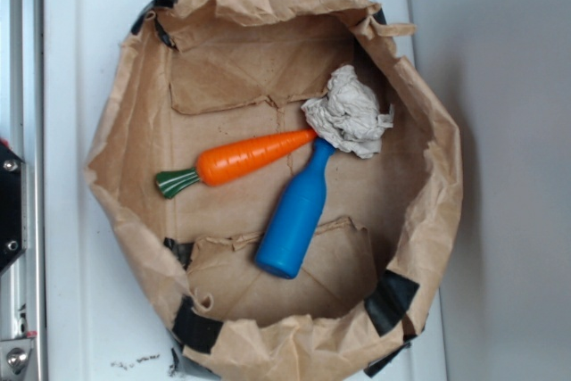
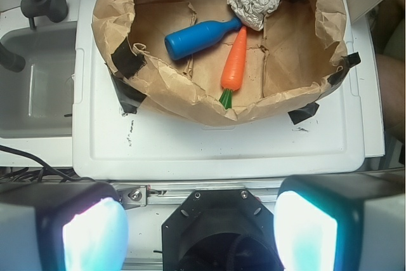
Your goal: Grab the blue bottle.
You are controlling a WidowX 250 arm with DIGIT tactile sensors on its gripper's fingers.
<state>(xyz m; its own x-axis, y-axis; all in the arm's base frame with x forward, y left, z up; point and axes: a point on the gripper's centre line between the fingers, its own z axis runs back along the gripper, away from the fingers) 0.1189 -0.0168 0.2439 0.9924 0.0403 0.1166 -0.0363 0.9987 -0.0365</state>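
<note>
Lying on its side on the floor of the brown paper bag (image 1: 125,167), the blue bottle (image 1: 295,215) is the item we must locate first. In the exterior view its wide base points toward the bottom wall of the bag, and its narrow neck slants up toward the middle of the floor. The neck end touches a crumpled ball of paper (image 1: 351,111), which sits near the right wall of the bag.

We see the orange carrot (image 1: 252,155) just beside the bottle, on the side toward the left wall. Its pointed tip meets the paper ball close to the bottle's neck, so the two toys spread apart from that point. Its green stem (image 1: 176,182) points toward the left wall of the bag. The bottle body and the carrot body are apart.

The bag has its rim rolled down and is patched with black tape (image 1: 391,301) at several points on the wall. It stands on a white plastic surface (image 1: 71,310).

In the wrist view we see the gripper (image 2: 200,226) at the bottom edge, well apart from the bag. Its two fingers (image 2: 95,233) stand wide apart with nothing between them. A grey sink (image 2: 32,87) lies off the left edge of the white surface.
</note>
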